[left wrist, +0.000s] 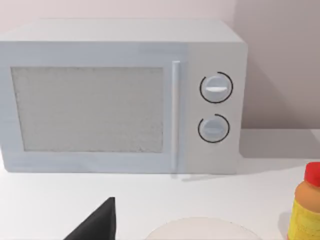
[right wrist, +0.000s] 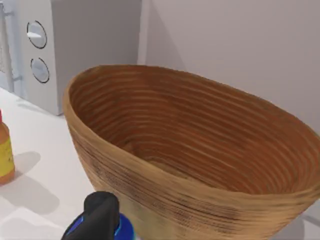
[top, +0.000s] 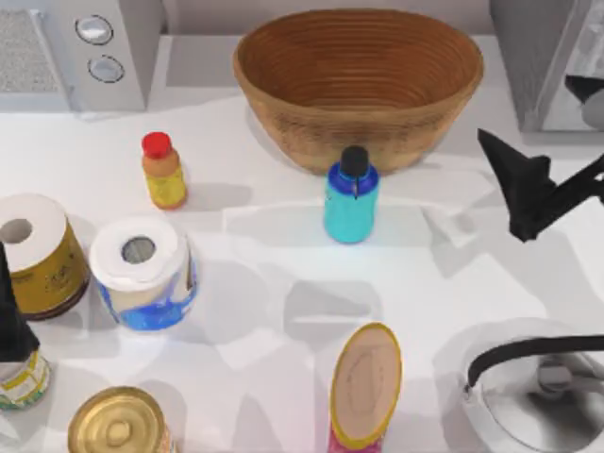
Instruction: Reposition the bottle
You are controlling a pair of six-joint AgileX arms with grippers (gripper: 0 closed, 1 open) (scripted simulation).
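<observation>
From above, the right end effector (top: 521,193) is hovering to the right of the upright bottle (top: 350,201), finger state impossible to tell, while its wrist view is showing the black cap (right wrist: 100,215) close ahead before the wicker bowl (right wrist: 200,150), so a level, centred approach looks wise.

The kettle (top: 543,392) and gold-lidded can (top: 120,425) are cut off by the top view's lower edge.

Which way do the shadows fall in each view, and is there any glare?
Top view: the small cyan bottle with a black cap and the yellow-orange bottle with a red cap cast soft shadows toward the right on the white table, without glare. Left wrist view: a faint shadow lies under the white microwave. Right wrist view: the wicker bowl is evenly lit.
</observation>
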